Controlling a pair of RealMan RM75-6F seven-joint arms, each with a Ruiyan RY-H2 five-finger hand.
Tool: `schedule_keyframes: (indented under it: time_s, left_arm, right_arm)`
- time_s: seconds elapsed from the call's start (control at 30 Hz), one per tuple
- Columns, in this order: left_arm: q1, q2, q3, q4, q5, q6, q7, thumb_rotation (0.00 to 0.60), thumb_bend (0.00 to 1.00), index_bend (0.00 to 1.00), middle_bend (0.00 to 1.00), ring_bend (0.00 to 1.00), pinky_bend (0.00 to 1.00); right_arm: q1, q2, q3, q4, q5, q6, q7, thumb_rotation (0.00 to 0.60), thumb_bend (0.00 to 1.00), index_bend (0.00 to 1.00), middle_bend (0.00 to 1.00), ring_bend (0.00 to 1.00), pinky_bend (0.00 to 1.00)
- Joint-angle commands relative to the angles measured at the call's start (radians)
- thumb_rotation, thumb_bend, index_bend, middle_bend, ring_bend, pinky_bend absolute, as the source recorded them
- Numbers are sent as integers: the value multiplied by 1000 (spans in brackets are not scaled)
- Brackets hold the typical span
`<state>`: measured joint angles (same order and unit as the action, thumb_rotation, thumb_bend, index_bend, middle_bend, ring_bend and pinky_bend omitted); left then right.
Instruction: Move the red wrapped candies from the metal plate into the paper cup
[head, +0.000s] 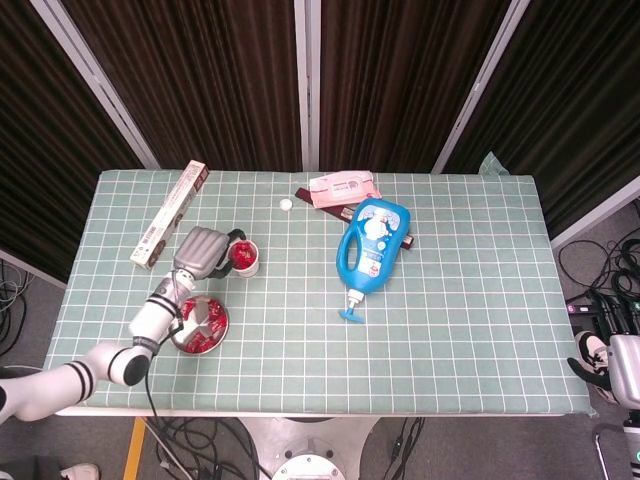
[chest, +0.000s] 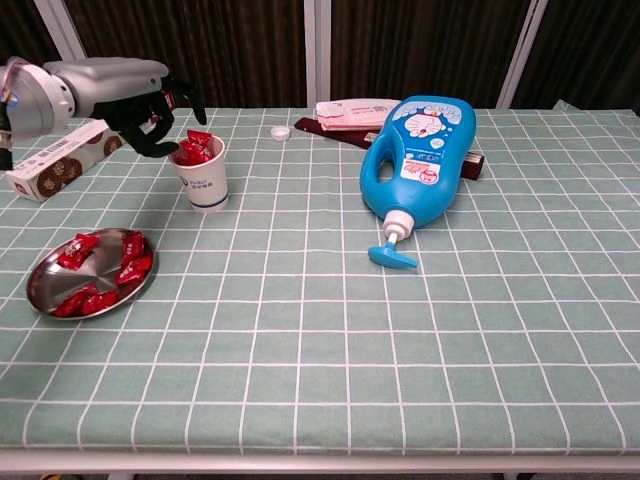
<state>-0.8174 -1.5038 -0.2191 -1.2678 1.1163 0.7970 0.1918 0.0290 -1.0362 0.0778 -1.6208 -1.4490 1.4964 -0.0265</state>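
Observation:
A paper cup (chest: 208, 180) stands at the left of the table with red wrapped candies (chest: 195, 148) heaped above its rim. My left hand (chest: 150, 108) hovers just left of the cup's mouth, its dark fingers spread, and I see nothing in them. From the head view the left hand (head: 203, 250) sits beside the cup (head: 246, 262). The metal plate (chest: 40, 290) lies nearer the front edge and holds several red candies (chest: 128, 258). My right hand (head: 605, 365) hangs off the table's right side, only partly seen.
A blue detergent bottle (chest: 418, 155) lies on its side mid-table, nozzle toward the front. A long box (chest: 55, 165) lies at the far left. A pink wipes packet (head: 345, 187) and a small white cap (head: 286, 204) sit at the back.

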Motion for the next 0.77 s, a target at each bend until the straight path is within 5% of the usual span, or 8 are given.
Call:
schedule_keyframes:
  time_s: [0.03,0.2,0.43,0.77]
  left_arm:
    - [68,73,8,-95,20,108,-16,600,413,319,791,896,1000]
    - [211,180,53,-197,87,302,-62,600,392,316,671,735,973]
    - [413,277,163,-253,164,536,-34,600,363,315,392,332,492]
    - [611,337,263,-354,245,737,-3,600,354,315,346,294,362]
  right_arm:
    - [1,0,0,2,-2,0,3,600,51,0,112,62,349]
    - [1,-1,-1,13,-6,0,14,600,53,0,118,62,348]
    - [6,-4,-12,30,-34,-7,44,600,109,0,113,0,191]
    - [3,-30,-26,41,-75,15,48,600,106,0,91,0,154]
